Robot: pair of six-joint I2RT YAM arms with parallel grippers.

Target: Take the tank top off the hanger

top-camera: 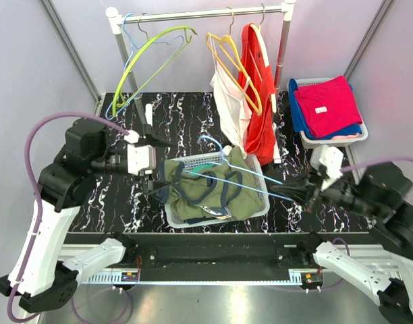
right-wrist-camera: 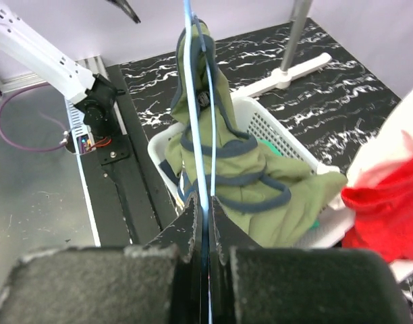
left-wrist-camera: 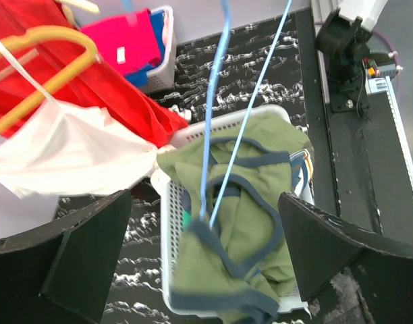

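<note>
The olive tank top (top-camera: 213, 196) with navy trim lies bunched in a white basket (top-camera: 255, 160) at the table's middle. It still hangs partly over a thin blue hanger (top-camera: 240, 185). My right gripper (top-camera: 292, 187) is shut on the hanger's wire (right-wrist-camera: 195, 101) and holds it slanted over the basket; its jaws meet on the wire (right-wrist-camera: 205, 217). My left gripper (top-camera: 154, 183) stands at the basket's left end, wide open (left-wrist-camera: 203, 250). A blurred fold of the tank top (left-wrist-camera: 247, 223) hangs loose between its fingers (left-wrist-camera: 65, 260), with the hanger (left-wrist-camera: 209, 135) above it.
A clothes rack (top-camera: 200, 13) stands at the back with a green hanger (top-camera: 152, 47), a yellow hanger (top-camera: 237, 64), a white garment (top-camera: 228, 108) and a red one (top-camera: 260, 115). A second basket (top-camera: 328, 138) at the right holds folded pink and blue clothes.
</note>
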